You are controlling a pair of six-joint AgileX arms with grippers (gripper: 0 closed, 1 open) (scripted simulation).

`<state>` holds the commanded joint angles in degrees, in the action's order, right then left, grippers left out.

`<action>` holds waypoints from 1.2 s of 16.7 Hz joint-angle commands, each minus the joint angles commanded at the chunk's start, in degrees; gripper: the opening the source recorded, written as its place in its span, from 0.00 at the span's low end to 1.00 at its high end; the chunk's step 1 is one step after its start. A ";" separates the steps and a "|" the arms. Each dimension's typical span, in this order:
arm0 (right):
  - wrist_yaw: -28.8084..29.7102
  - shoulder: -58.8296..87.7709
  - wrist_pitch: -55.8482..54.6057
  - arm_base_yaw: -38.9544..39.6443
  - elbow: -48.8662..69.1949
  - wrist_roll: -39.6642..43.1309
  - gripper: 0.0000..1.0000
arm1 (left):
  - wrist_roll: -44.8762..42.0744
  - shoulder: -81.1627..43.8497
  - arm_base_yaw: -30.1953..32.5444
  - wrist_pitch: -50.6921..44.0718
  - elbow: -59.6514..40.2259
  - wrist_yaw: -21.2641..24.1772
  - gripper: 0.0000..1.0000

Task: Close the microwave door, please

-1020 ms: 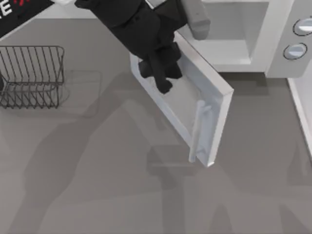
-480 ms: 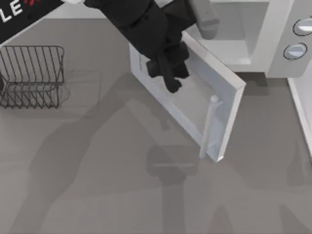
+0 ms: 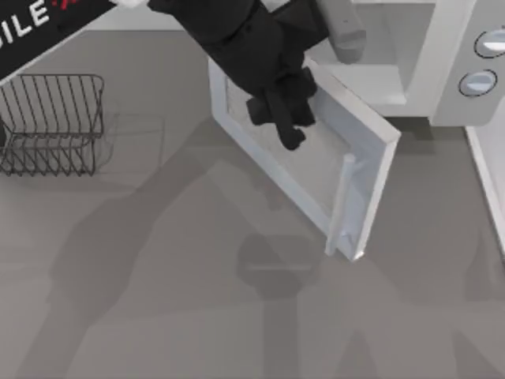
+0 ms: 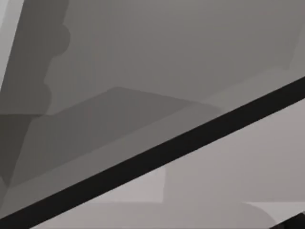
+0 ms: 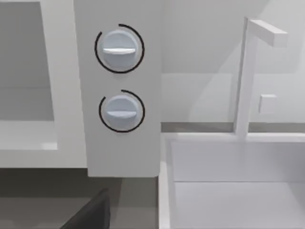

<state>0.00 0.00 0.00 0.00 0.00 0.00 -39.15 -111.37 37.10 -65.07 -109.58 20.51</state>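
Table (image 3: pixel 158 316): grey, wire rack (image 3: pixel 51 122) at far left.
Microwave (image 3: pixel 442 95): far right, cavity open, two knobs (image 5: pixel 119 50).
Microwave door (image 3: pixel 316 166): half open, swung out leftward; rigid hinged panel, likely light; push the flat face, handle (image 3: pixel 341 201) unneeded.
My left gripper (image 3: pixel 286 130): against the door's window; jaw state I cannot tell.

- Grey bench (image 3: pixel 158 316) carries soft, broad shadows.
- Dark wire rack (image 3: pixel 51 122) stands at nine o'clock.
- White sink (image 5: pixel 228 191) with faucet (image 5: pixel 248 76) sits at three o'clock.
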 joint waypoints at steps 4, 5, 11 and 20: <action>0.00 0.00 0.00 0.00 0.00 0.00 1.00 | 1.42 -0.60 1.95 0.08 -1.01 -0.95 0.00; 0.00 0.00 0.00 0.00 0.00 0.00 1.00 | 1.73 -1.32 2.27 -0.04 -1.93 -0.87 0.00; 0.00 0.00 0.00 0.00 0.00 0.00 1.00 | 2.10 -2.68 2.09 -0.32 -3.77 -0.79 0.00; 0.00 0.00 0.00 0.00 0.00 0.00 1.00 | 3.63 -6.43 5.05 -2.12 -6.68 -0.43 0.00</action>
<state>0.00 0.00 0.00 0.00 0.00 0.00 -35.52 -117.80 42.15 -67.19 -116.26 20.09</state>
